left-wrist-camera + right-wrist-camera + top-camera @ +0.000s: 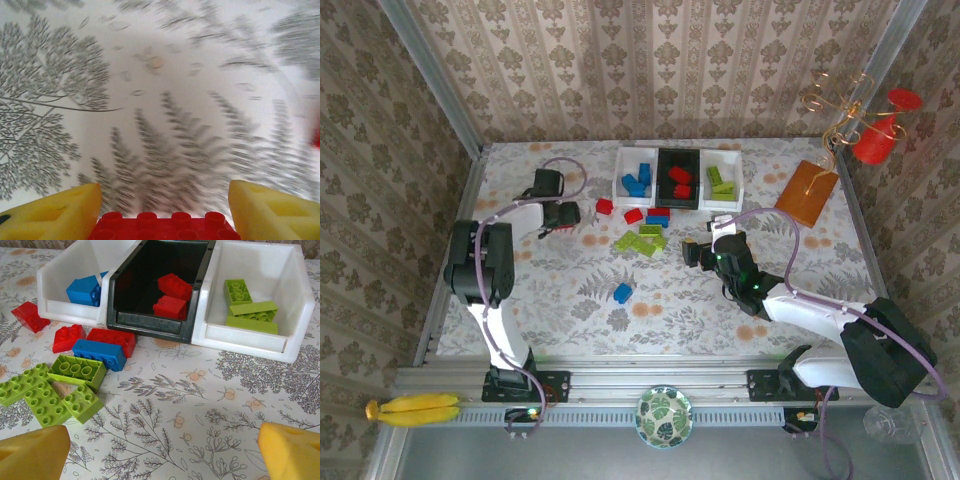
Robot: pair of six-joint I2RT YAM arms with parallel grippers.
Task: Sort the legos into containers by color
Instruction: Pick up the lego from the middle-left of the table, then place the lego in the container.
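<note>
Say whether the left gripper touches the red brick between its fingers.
Touching. Left wrist view: the red brick fills the gap between the left gripper's yellow fingers, meeting both.

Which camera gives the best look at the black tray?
The right wrist view: the black tray is close, and the two red bricks inside read clearly. The top external view shows it small from above, between the white trays.

the red lego (pixel 162 227) is glossy moulded plastic, like the other legos (pixel 97 354). white trays (pixel 245 337) and black tray (pixel 147 322): smooth, faintly shiny plastic. the surface (pixel 200 385) looks like matt printed cloth. right fingers (pixel 35 455) look matt yellow.
</note>
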